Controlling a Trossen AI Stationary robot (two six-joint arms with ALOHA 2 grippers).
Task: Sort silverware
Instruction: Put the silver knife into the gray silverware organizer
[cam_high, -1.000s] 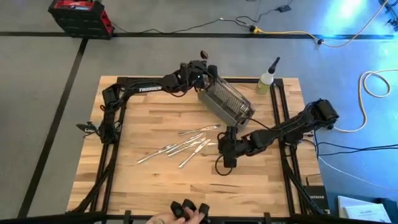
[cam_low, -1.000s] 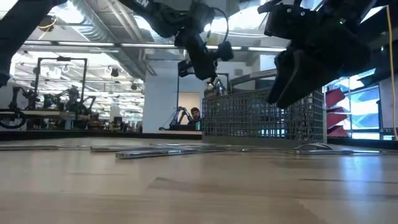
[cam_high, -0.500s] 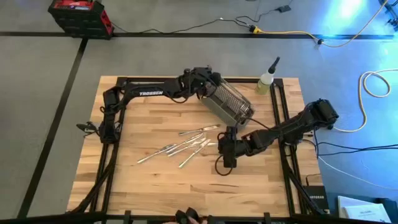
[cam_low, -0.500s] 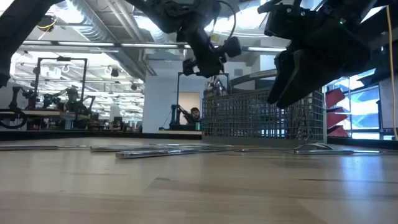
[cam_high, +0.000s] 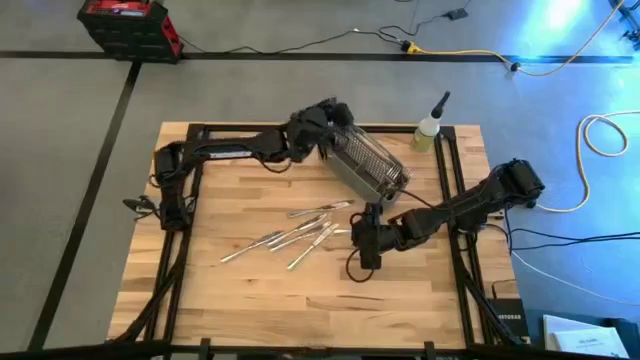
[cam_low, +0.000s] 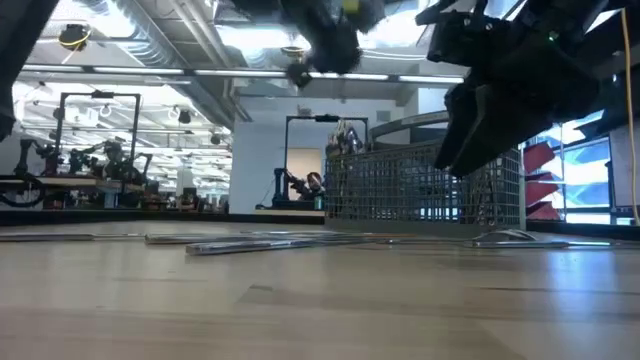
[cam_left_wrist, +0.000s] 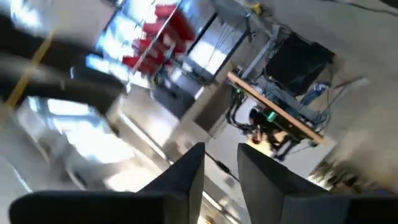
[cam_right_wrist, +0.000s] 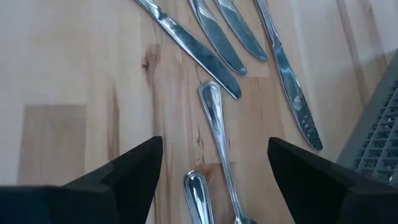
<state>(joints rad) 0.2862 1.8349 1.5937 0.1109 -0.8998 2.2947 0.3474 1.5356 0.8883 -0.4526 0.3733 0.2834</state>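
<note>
Right tool (cam_right_wrist: 214, 174) — fingers spread over silverware (cam_right_wrist: 217, 124) (loose on bench (cam_high: 250, 300)); best lowered squarely astride one handle.

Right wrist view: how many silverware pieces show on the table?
6. Four knives lie fanned side by side; two handles lie by their tips, ahead of the right gripper. Others may be out of frame.
</note>
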